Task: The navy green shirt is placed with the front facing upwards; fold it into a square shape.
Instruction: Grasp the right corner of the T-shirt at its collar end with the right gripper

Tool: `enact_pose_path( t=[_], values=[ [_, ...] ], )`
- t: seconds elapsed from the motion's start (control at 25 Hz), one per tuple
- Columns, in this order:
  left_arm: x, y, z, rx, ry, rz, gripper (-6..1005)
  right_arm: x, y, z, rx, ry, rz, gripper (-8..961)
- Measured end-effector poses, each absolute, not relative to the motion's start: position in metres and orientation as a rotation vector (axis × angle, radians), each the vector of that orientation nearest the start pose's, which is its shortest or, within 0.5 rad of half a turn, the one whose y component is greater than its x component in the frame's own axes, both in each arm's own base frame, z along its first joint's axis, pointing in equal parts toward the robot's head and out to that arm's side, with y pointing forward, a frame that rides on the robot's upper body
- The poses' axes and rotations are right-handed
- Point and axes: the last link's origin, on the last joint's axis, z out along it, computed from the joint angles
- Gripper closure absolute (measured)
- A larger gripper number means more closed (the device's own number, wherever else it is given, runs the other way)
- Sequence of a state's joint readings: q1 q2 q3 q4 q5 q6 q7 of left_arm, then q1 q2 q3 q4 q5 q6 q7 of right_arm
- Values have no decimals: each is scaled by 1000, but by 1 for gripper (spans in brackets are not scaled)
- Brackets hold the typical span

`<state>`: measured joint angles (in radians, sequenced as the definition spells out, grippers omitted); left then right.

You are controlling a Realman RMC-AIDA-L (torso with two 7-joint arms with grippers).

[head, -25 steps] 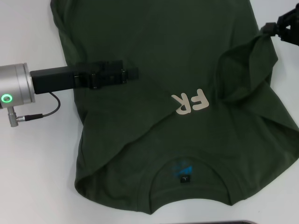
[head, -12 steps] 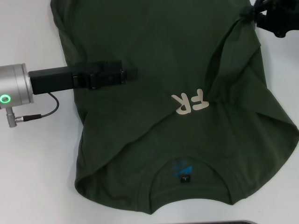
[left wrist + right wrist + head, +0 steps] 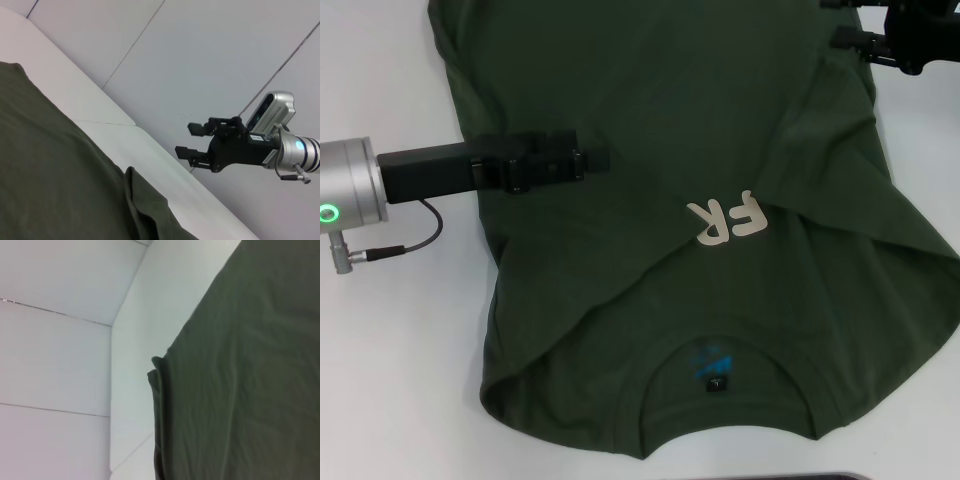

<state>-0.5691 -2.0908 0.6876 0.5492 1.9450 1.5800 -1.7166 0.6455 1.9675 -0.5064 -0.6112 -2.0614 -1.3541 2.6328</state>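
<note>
Right sleeve fold released, shirt still only partly folded

The navy green shirt (image 3: 700, 200) lies flat across the table (image 3: 390, 380), collar toward 6 o'clock, with only 2 letters of its chest print showing. The right gripper (image 3: 845, 22), at 1 o'clock, has let go of the cloth it was pinching 1 second ago; its jaws now stand apart and empty, just above the folded-in right flap. The left gripper (image 3: 592, 160) stays above the shirt at 9 o'clock; whether its fingers are open cannot be told. The side folds look done, the lengthwise fold remains.
</note>
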Motion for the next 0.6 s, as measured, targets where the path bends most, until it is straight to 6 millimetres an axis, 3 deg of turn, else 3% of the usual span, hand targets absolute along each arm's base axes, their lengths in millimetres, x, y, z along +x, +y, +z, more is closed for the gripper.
enact_pose_path(
  t=[0.2, 0.4, 0.6],
  values=[
    [-246, 327, -20, -2673, -1178, -923, 115, 275, 392, 66, -1874, 2032, 981, 351],
    [-246, 327, -20, -2674, -1177, -919, 114, 278, 382, 73, -1971, 1902, 1033, 302],
    [-246, 326, -21, -2682, -1166, -913, 114, 286, 358, 80, -2082, 1821, 1066, 214]
  ],
)
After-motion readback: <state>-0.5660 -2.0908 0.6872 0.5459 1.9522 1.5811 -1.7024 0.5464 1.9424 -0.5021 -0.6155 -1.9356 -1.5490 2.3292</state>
